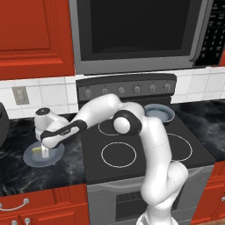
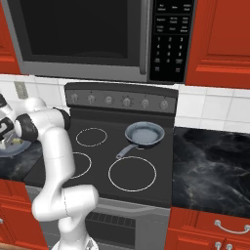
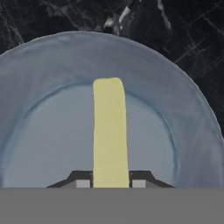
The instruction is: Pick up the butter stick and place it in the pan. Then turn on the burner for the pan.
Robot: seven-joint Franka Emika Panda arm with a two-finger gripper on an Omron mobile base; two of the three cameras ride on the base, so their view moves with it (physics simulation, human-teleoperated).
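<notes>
Jaws are closed on the butter stick (image 3: 110, 131), one dark fingertip (image 3: 82, 180) pressed against each long side of it at the near end, so your gripper (image 3: 110, 183) has it pinched while the bar lies flat on the grey-blue plate (image 3: 39, 92). From the left base view you can see that plate (image 1: 55, 159) sitting on the dark marbled counter (image 1: 26, 176) just left of the stove (image 1: 149, 167), with your arm (image 1: 105, 110) reaching down and across to it (the hand covers most of the butter there, only a yellow sliver (image 1: 37, 150) peeks out). Over on the cooktop, your pan (image 2: 144, 134) waits on the back right burner, handle pointing forward and left, well apart from the plate.
</notes>
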